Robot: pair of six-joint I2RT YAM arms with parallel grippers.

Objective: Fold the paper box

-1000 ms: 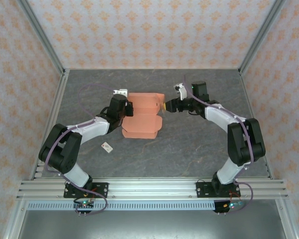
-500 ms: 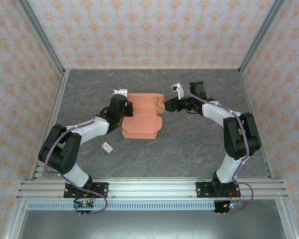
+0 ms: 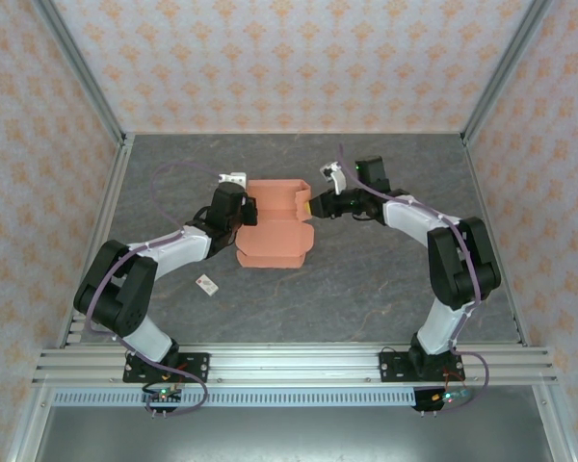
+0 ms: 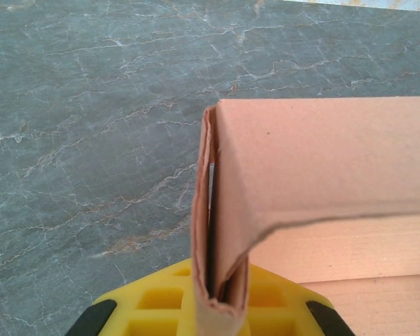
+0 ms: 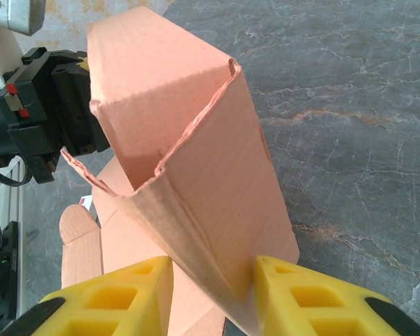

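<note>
Salmon-orange paper box (image 3: 275, 229) of thin, plain cardboard, partly folded, sits directly between your two grippers, one at each end of its raised far wall.

Start at your left gripper (image 4: 220, 283). Its yellow fingers (image 4: 157, 304) are pressed together on a doubled, upright strip of that wall, which rises straight out of the jaws and turns a corner away to the gripper's right.

Your right gripper (image 5: 213, 280) has its yellow fingers (image 5: 301, 290) partly spread, one on each side of a folded corner flap that narrows to a wedge between them. Both seem to touch the cardboard, but this gripper is still part open around it. Beyond the flap, the wall runs straight ahead of the right gripper towards the left one.

Work from that relation. The wall's long axis lies along the line from gripper to gripper, and the box's flat panels spread on the grey marbled tabletop (image 3: 385, 279) on the near side of both. Neither arm is nearer, since each is at its own end. Both arms reach forward with elbows bent outward, forearms angling inward and low, wrists facing each other. I judge the next fold needs the left pinch as anchor while the right end is tucked.
</note>
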